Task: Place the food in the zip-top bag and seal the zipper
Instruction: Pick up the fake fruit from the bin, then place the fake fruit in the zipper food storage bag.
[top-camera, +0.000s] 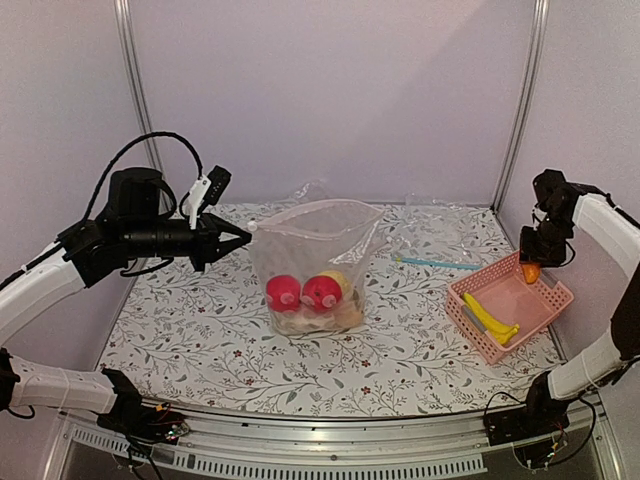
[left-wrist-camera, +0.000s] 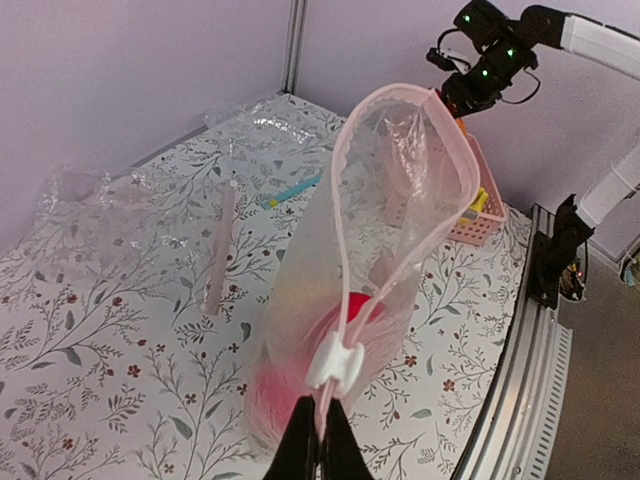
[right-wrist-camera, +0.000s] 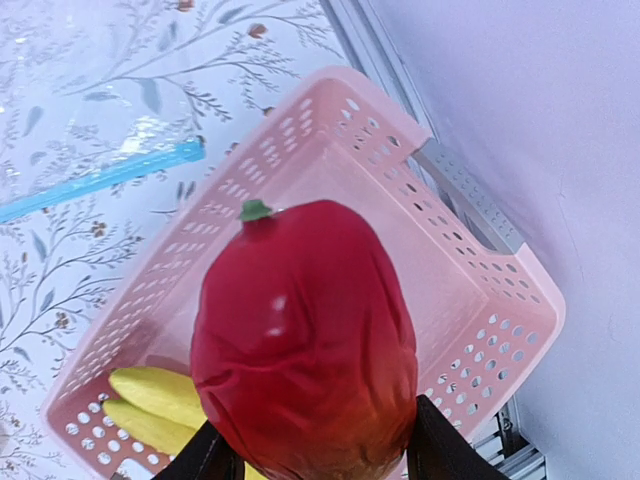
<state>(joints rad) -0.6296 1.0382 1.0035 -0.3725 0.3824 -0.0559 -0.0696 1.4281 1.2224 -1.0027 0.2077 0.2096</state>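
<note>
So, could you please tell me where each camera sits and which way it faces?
Top external: high behind the bases, looking down on the table; the left arm and right arm show.
Left wrist: looks past the left gripper, shut on the zip-top bag, towards the right arm.
Right wrist: looks down past the right gripper, holding the red fruit, into the pink basket.
Shared: both wrist views show the basket.

2 white arms (top-camera: 30, 290) with black joints and wrists, looping black cable (top-camera: 160, 133), small green lights (left-wrist-camera: 510, 50)

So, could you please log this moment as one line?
left pincer shut on bag edge | right pincer shut on red fruit over basket | banana in basket | bag open
</note>
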